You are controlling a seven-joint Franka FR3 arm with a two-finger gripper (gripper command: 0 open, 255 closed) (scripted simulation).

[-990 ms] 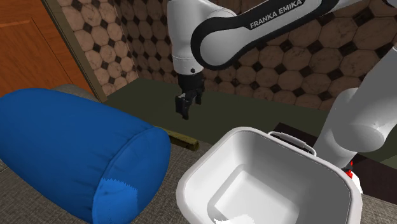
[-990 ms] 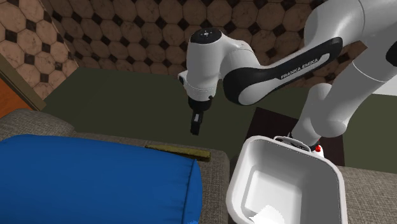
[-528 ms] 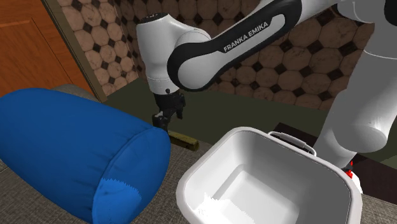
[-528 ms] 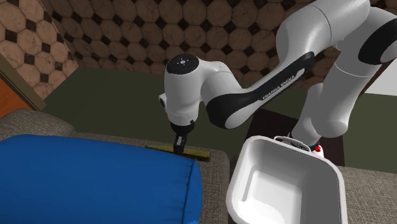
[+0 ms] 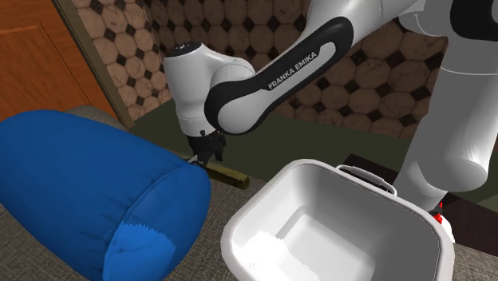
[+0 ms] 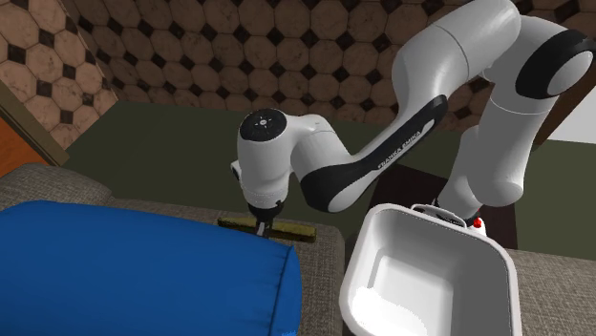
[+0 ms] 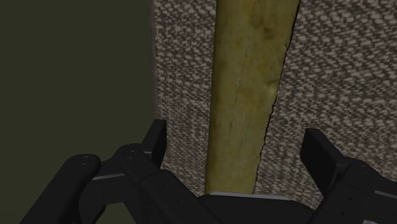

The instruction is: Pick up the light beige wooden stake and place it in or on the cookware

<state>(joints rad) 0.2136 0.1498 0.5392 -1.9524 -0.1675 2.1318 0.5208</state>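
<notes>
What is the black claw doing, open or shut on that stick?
Open. The gripper has its fingers apart on either side of the yellowish stake, with woven fabric showing between each finger and it.

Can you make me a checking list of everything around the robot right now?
Surface: grey-brown woven fabric top.
Job's things: yellowish wooden stake lying flat near the surface's edge; white square pot with a handle, stake not in it.
Clutter: big blue cushion.
Grippers: gripper open, one finger on each side of the stake, not touching it.
Cables: nothing seen.
Surroundings: brown octagon-patterned wall, orange-brown wooden door, dark green floor.
</notes>
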